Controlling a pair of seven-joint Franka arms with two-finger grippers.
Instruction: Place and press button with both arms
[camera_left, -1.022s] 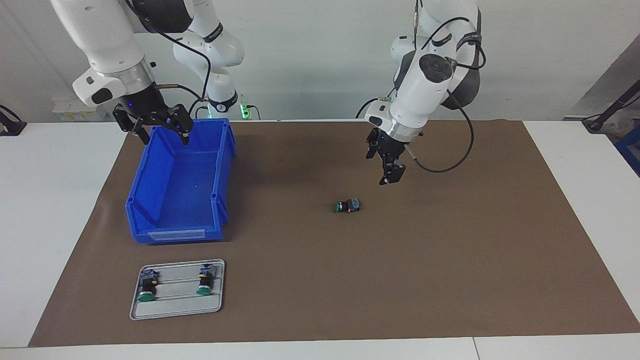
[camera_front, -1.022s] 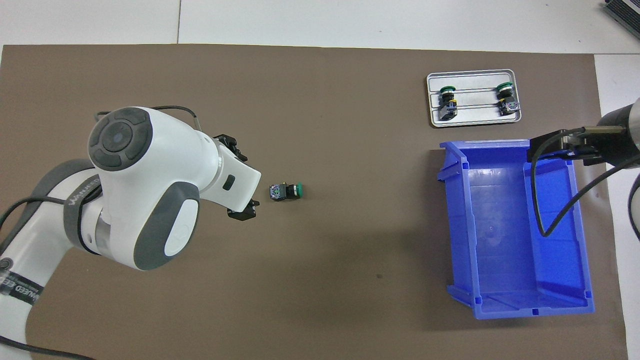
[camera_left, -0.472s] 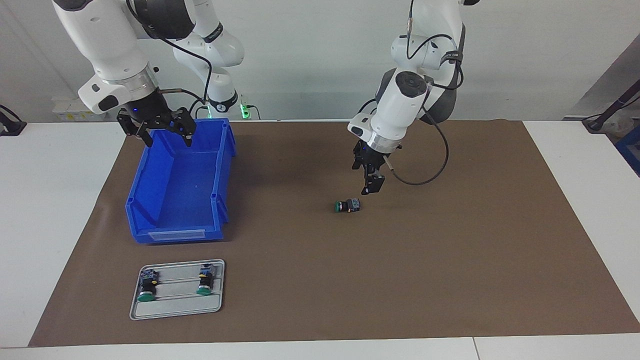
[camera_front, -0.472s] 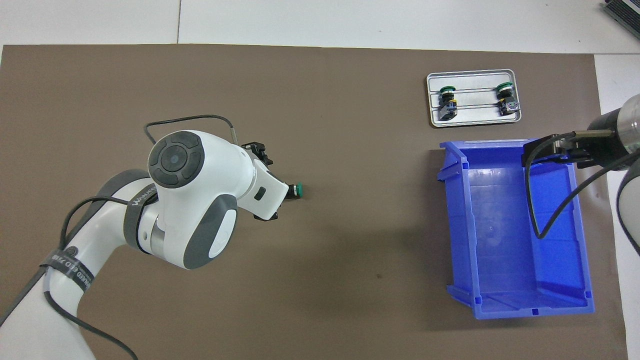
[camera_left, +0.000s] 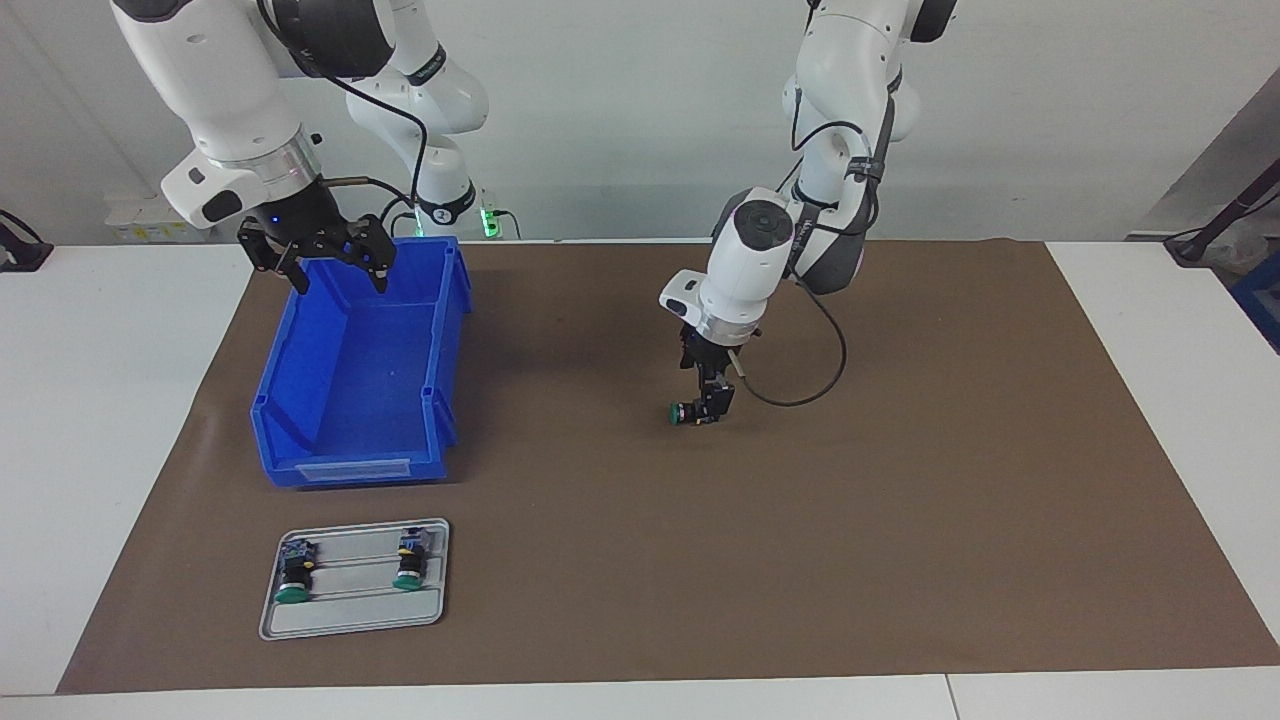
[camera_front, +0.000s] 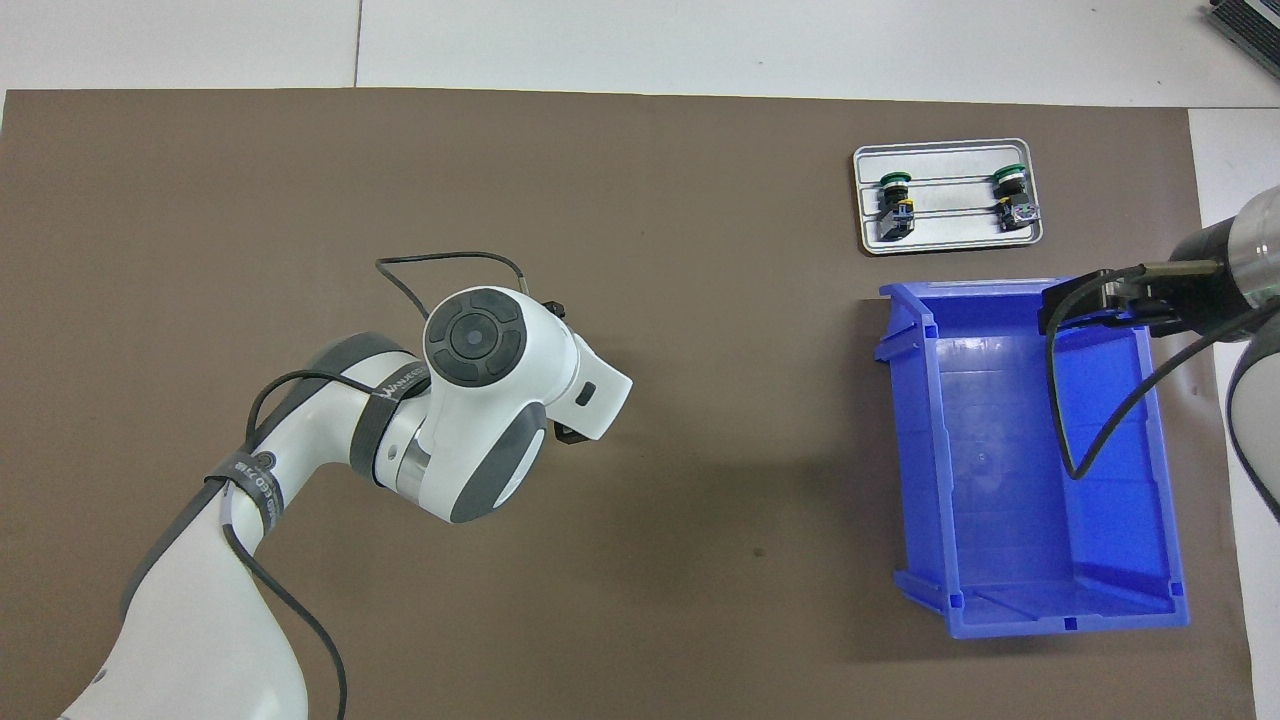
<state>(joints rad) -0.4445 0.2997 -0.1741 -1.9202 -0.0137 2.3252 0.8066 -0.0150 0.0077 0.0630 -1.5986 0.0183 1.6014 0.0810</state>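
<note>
On the brown mat (camera_left: 900, 520), button (camera_left: 684, 412) lying sideways, green cap toward right arm's end, left gripper (camera_left: 712, 398) fingers wide open above it.

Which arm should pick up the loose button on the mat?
Left. Its open claw is still coming down above the button; the right claw waits open over the blue bin.

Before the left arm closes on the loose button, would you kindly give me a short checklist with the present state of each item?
1. Left pincer down at the button on the mat: not yet, still above it.
2. Left pincer open: ok.
3. Button between its fingers: cannot tell; the overhead view hides it under the wrist.
4. Right pincer open, waiting over the bin: ok.
5. Bin holds nothing that shows: ok.
6. Two other buttons lie in the tray: ok.
</note>
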